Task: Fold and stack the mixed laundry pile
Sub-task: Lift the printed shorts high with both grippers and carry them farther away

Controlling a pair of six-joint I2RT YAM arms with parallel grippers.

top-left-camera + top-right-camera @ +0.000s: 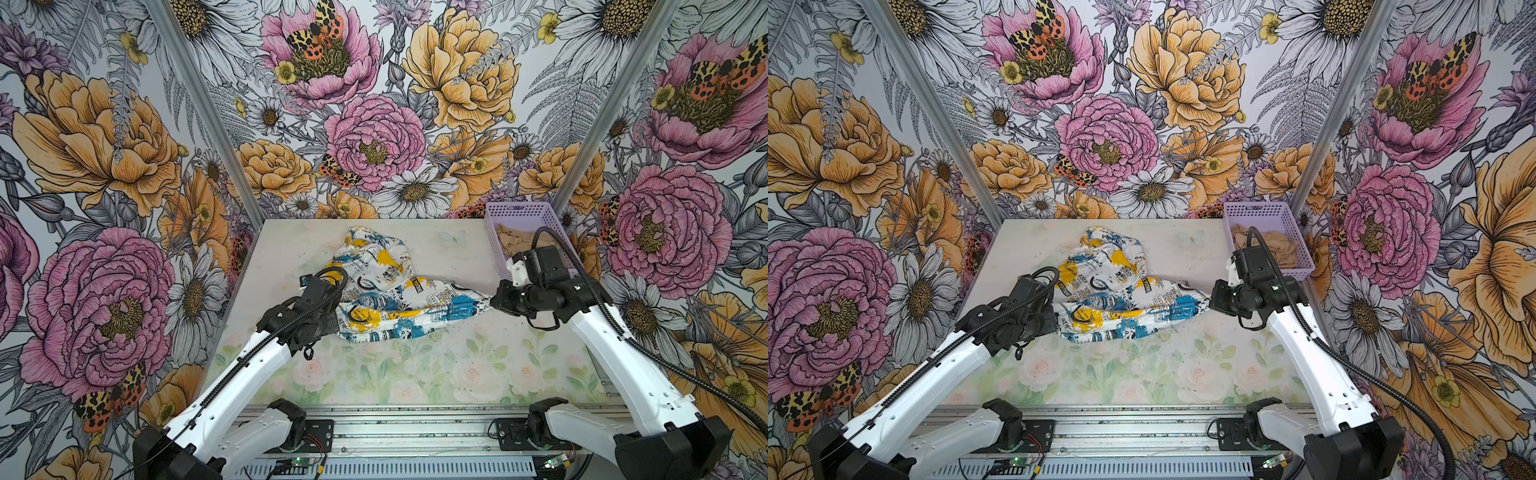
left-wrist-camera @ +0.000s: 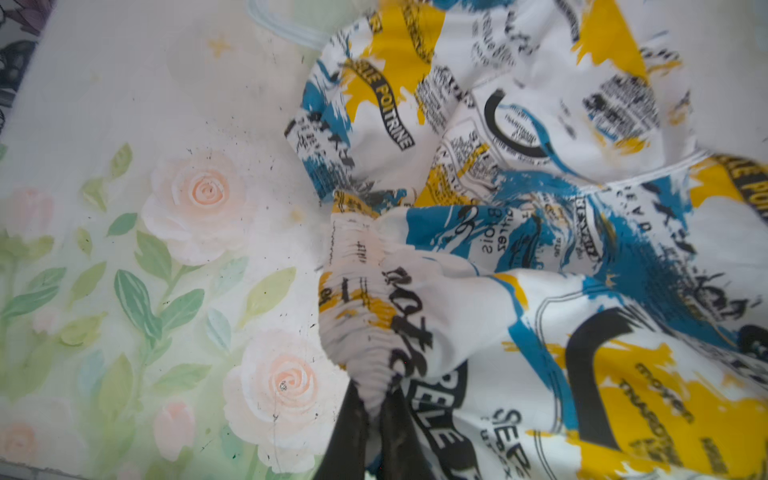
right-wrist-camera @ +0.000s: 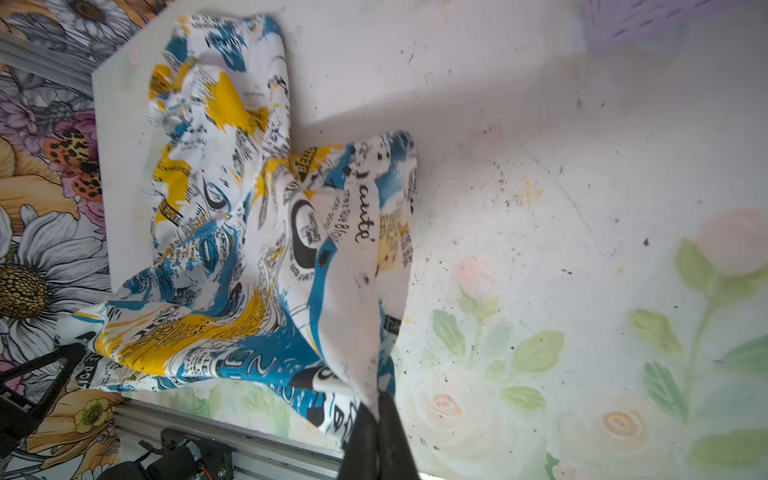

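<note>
A white garment [image 1: 386, 286] [image 1: 1113, 291] with blue and yellow patches and black lettering hangs stretched between my two grippers over the middle of the table in both top views. My left gripper [image 2: 374, 409] is shut on its bunched elastic edge [image 2: 357, 291]; in a top view it sits at the cloth's left end [image 1: 332, 322]. Pinching a corner of the same cloth [image 3: 365, 332], my right gripper [image 3: 379, 401] is shut, at the right end [image 1: 494, 300]. The rest of the cloth trails back onto the table. A tan-beige garment [image 1: 1273, 245] lies in the lavender basket [image 1: 1291, 220].
The lavender basket [image 1: 494, 232] stands at the table's back right corner, just behind my right arm. The floral table mat [image 1: 415, 374] spreads in front of the cloth. Aluminium rails [image 1: 415, 428] run along the front edge. Flowered walls close in three sides.
</note>
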